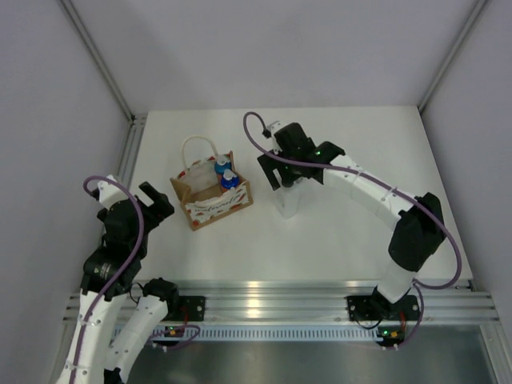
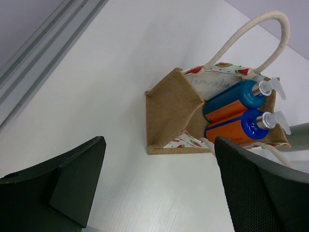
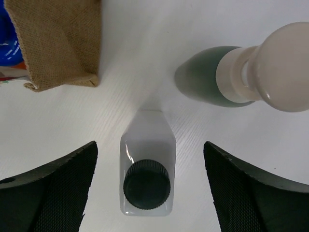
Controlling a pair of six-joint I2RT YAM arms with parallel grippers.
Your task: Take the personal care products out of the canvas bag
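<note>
- Currently the right gripper (image 3: 149, 147) is tilted toward the top of the white bottle (image 3: 147, 140), looking down on its dark cap (image 3: 146, 184).
- Its jaws are spread. In the right wrist view I see a strip of bare table (image 1: 336, 240) between each finger and the bottle's sides, so nothing is being held.
- The white bottle stands upright on the table, to the right of the canvas bag (image 1: 210, 196) and clear of it.
- The grey-green bottle (image 3: 200, 79) with its beige top stands upright near the white one, not touching it. In the top view I cannot make it out under the right arm.
- The bag sits on the table, left of centre, with its mouth up. One white looped handle (image 2: 260, 29) arches over the opening.
- The two orange bottles (image 2: 227, 133) are inside the bag, side by side. Their blue tops and white pump nozzles poke out at the mouth.
- The left gripper (image 1: 158, 202) is on the left of the table, well apart from the bag, with its camera pointed at the bag's plain burlap end.
- Its jaws stand wide apart with nothing between them. I see only table surface and the near corner of the bag in the gap.
</note>
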